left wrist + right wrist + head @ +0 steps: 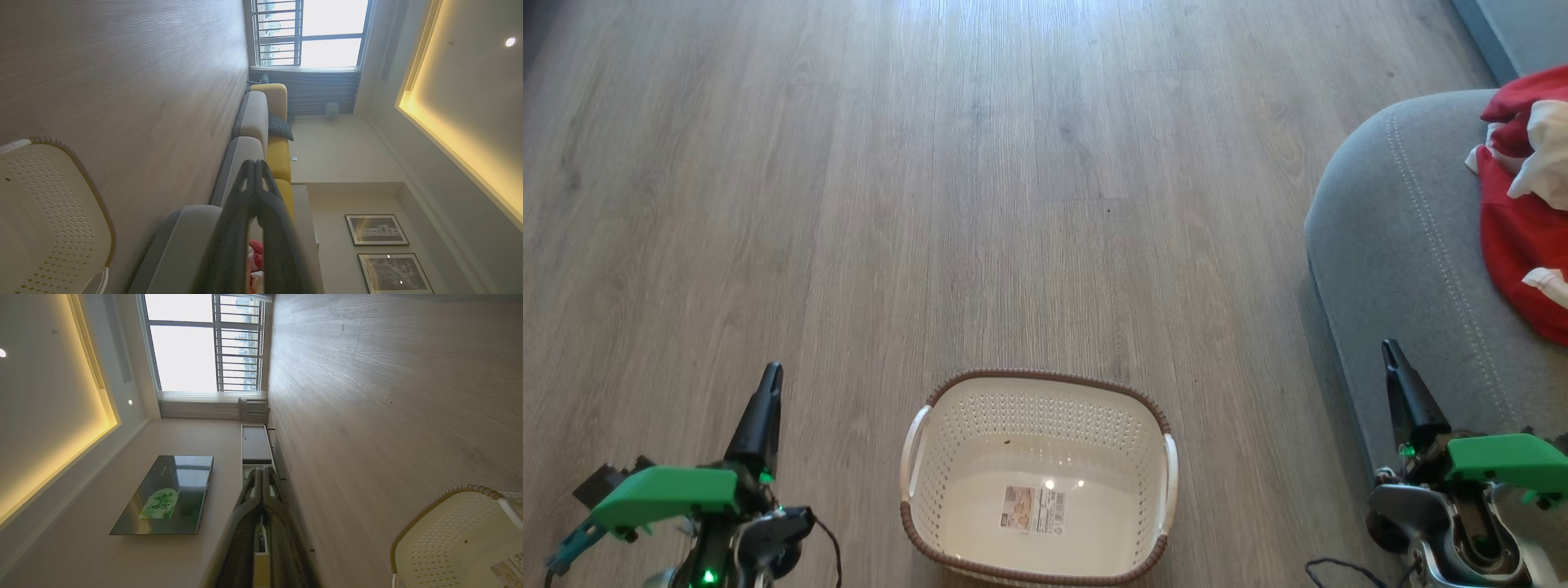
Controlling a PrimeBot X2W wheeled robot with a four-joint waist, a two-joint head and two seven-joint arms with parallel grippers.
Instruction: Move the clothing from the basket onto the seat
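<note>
Left claw (770, 377): near left, above wood floor (1013, 163), fingers closed tip to tip, gripping nothing.
Basket (1054, 376): near centre on the floor, upright, label sticker (1033, 509) visible on its bare bottom.
Seat (1396, 245): right, grey cushion, pale stitching, rounded corner.
Right claw (1388, 351): near right, by the seat's near edge, closed, gripping nothing.
Clothing (1523, 245): red-and-white heap on the seat, far right.

Your jaws are long, dark and tapered, each backed by a bright green cover (666, 494); you also have silver metal joints (1409, 500), thin black cables (834, 547) and small green lights (709, 576).
</note>
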